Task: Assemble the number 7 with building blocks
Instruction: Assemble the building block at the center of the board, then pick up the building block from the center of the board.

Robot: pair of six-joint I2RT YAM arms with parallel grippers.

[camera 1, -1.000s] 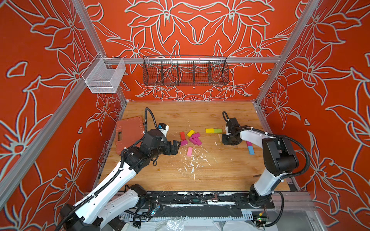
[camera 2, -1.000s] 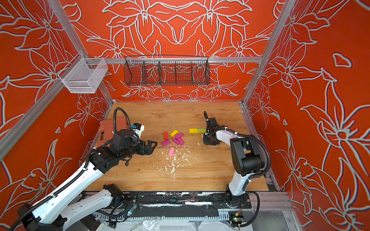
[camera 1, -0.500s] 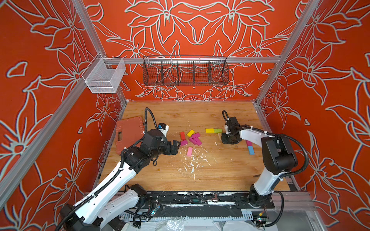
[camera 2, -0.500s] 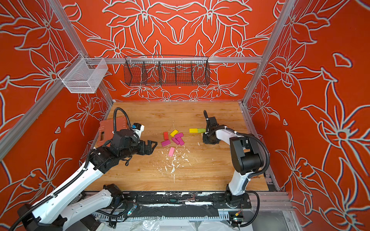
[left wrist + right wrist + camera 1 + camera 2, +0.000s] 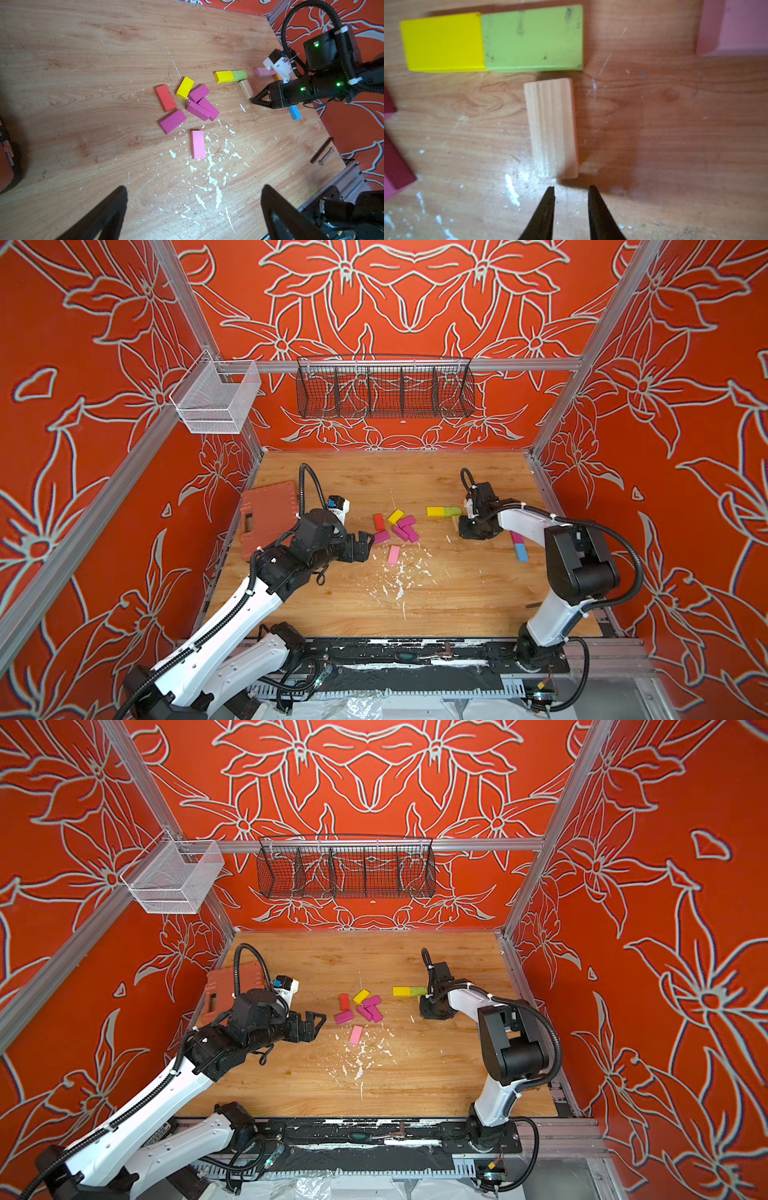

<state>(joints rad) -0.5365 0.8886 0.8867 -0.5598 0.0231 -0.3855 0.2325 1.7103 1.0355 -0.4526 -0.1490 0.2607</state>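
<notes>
Though bare-grained, a flat rectangular wood block (image 5: 551, 127).

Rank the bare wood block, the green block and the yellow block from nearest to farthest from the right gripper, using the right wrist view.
1. Bare wood block: just ahead of the fingers of the right gripper.
2. Green block: beyond the wood block's far end.
3. Yellow block: end to end with the green block, farthest.
</notes>
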